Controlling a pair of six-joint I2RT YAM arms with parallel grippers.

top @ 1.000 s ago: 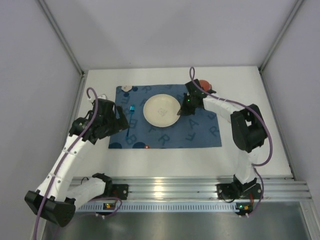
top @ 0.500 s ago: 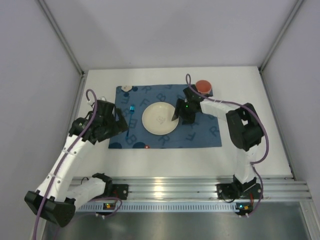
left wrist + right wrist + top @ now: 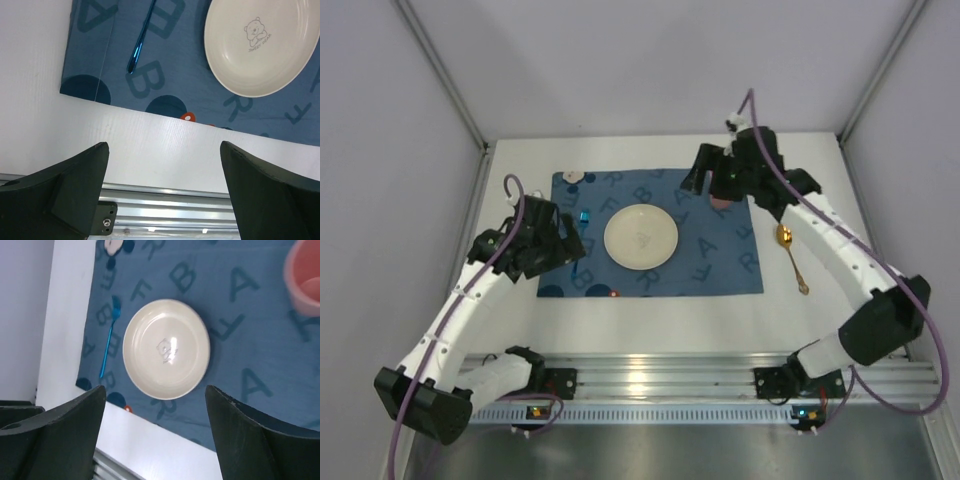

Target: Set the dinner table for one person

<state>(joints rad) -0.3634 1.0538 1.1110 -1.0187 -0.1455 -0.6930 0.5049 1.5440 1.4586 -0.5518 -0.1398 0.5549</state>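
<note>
A cream plate [image 3: 641, 237] with a bear print lies in the middle of the dark blue letter placemat [image 3: 720, 262] on the white dinner table [image 3: 825, 190]. A blue fork [image 3: 142, 37] lies on the mat left of the plate. A gold spoon [image 3: 790, 255] rests on the bare tabletop right of the mat. A pink cup [image 3: 305, 282] stands at the mat's far right corner. My right gripper [image 3: 705, 180] hangs open above that corner, holding nothing, apart from the plate [image 3: 166, 349]. My left gripper [image 3: 563, 247] is open and holding nothing beside the fork, over the mat's left edge.
A silver aluminium rail [image 3: 660, 375] runs along the near edge with both arm bases. Grey walls close in the table on the left, right and far sides. A small white figure [image 3: 570, 177] sits at the mat's far left corner.
My right gripper opened and let go of the plate, then rose and swung back to the far right. The plate ended slightly nearer to me. The gold spoon now shows.
</note>
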